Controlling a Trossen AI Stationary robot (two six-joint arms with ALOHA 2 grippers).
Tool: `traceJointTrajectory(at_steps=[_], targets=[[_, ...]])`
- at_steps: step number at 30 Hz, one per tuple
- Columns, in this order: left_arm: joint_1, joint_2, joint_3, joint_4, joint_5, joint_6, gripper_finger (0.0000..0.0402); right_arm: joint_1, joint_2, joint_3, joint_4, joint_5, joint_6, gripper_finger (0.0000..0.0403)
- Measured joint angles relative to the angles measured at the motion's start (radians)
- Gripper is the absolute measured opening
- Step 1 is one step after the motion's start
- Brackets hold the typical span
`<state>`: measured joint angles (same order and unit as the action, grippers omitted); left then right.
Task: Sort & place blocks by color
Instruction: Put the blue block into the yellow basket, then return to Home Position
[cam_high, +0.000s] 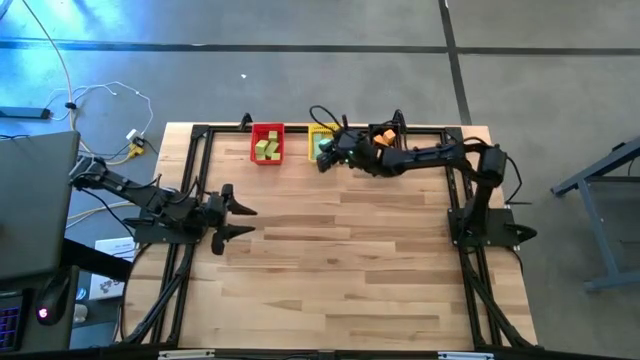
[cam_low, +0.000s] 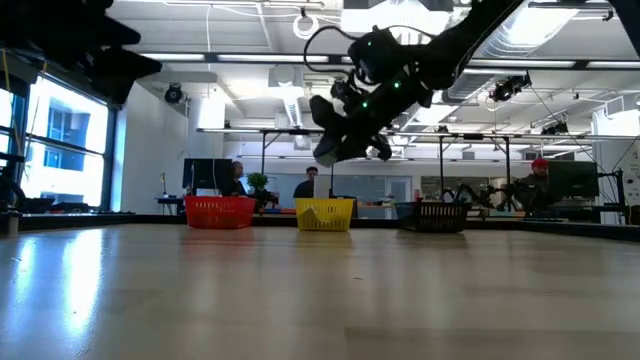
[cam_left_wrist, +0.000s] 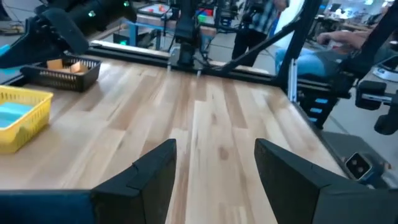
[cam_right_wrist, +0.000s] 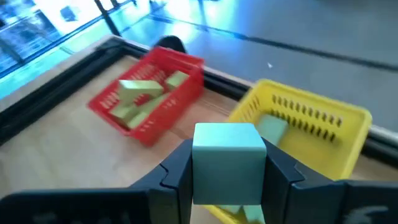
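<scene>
Holding a teal block (cam_right_wrist: 227, 163) between my right gripper (cam_right_wrist: 227, 177) fingers, I hovered at the near edge of the yellow bin (cam_right_wrist: 348, 140), with the red bin (cam_right_wrist: 189, 78) just beyond it on one side. The block looked rigid and light, a plain cube with flat, smooth faces; I judged it unlikely to deform, though smooth sides could slip under a weak pinch. Two opposite flat faces were the sensible place to take hold, and that was where my fingers (cam_right_wrist: 177, 177) pressed, spread only as wide as the cube itself. Its top stood proud of the fingertips, so the grasp sat low on the block.

Other teal pieces (cam_right_wrist: 272, 129) lay inside the yellow bin ahead of my claw. Yellow-green blocks (cam_right_wrist: 138, 98) lay heaped in the red bin, and orange blocks (cam_left_wrist: 71, 65) sat in the black bin (cam_left_wrist: 62, 78), seen from the left wrist. From above, my right gripper (cam_high: 328, 152) hung over the yellow bin.

My left gripper (cam_high: 232, 216) waited well apart over bare table (cam_high: 350, 270), its fingers (cam_left_wrist: 152, 171) partly open and holding nothing.
</scene>
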<state>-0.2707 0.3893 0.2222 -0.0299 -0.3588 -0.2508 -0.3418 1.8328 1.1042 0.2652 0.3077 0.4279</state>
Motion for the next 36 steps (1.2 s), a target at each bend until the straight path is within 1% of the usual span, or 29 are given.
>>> traceJointTrajectory(at_steps=[3, 10, 12, 17, 19, 21, 24, 27, 31, 33, 36], targets=[[0.0, -0.021, -0.033, -0.001, -0.007, 0.0, 0.0204, -0.02, 0.039, 0.0, -0.001, -0.006, 0.042, 0.0105], [0.0, -0.047, -0.092, 0.002, -0.007, -0.025, 0.0204, -0.047, 0.101, 0.0, 0.0, -0.075, 0.115, 0.011], [0.0, -0.049, -0.104, 0.011, -0.006, -0.026, 0.0204, -0.052, 0.101, 0.0, 0.003, -0.076, 0.123, 0.0134], [0.0, -0.058, -0.125, 0.031, -0.005, -0.008, 0.0204, -0.059, 0.097, 0.0, 0.016, -0.063, 0.154, 0.0213], [0.0, -0.067, -0.126, 0.032, -0.005, 0.004, 0.0204, -0.065, 0.092, 0.0, 0.027, -0.083, 0.148, 0.0233], [0.0, -0.079, -0.126, 0.035, -0.004, 0.022, 0.0204, -0.07, 0.085, 0.0, 0.042, -0.108, 0.136, 0.0244], [0.0, -0.114, -0.126, 0.035, -0.004, 0.044, 0.0204, -0.075, 0.051, 0.001, 0.048, -0.162, 0.106, 0.0248], [0.002, -0.158, -0.126, 0.035, 0.014, 0.076, 0.0204, -0.076, -0.001, 0.001, 0.044, -0.236, 0.04, 0.0249], [0.002, -0.221, -0.126, 0.035, 0.067, 0.134, 0.0204, -0.061, -0.091, 0.001, 0.003, -0.418, -0.069, 0.025], [0.002, -0.246, -0.126, 0.032, 0.079, 0.153, 0.0204, -0.044, -0.135, 0.001, -0.024, -0.491, -0.11, 0.025], [0.002, -0.281, -0.126, 0.025, 0.081, 0.187, 0.0204, -0.003, -0.205, 0.001, -0.062, -0.522, -0.15, 0.025]])
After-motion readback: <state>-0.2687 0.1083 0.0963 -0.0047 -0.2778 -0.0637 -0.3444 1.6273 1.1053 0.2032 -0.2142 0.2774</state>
